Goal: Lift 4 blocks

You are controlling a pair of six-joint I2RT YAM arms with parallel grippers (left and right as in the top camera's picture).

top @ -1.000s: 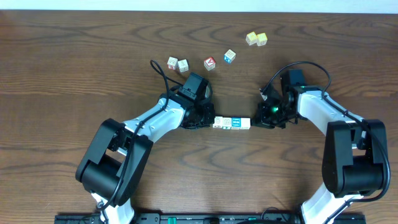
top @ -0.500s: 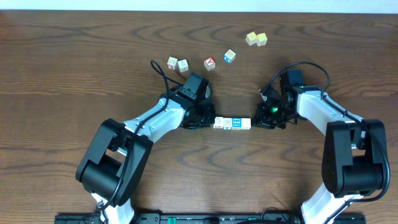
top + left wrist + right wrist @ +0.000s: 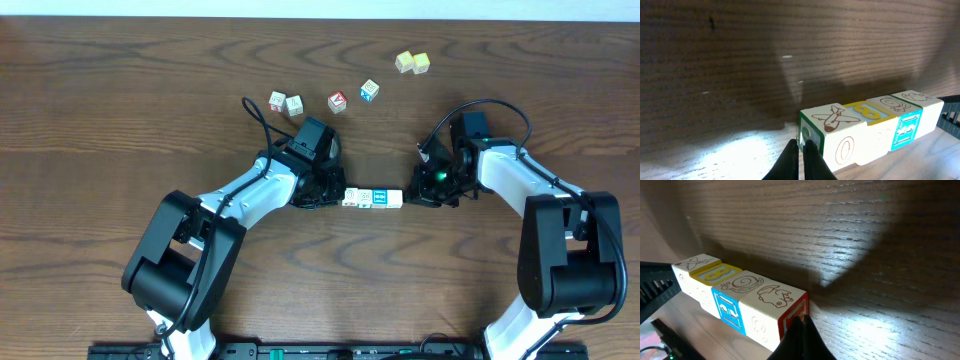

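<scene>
4 blocks (image 3: pixel 373 197) sit end to end in one row, mid table (image 3: pixel 100 120), between the arms. The left gripper (image 3: pixel 802 152) has its fingers together, tips against the green-framed end face. The right gripper (image 3: pixel 799 330) also has its fingers together, tips on the red-framed face at the other end. Can't tell if the row is off the wood. 6 more cubes on the far side: 2 yellow cubes (image 3: pixel 412 62) touching, 4 loose cubes (image 3: pixel 294 104) in a ragged line.
</scene>
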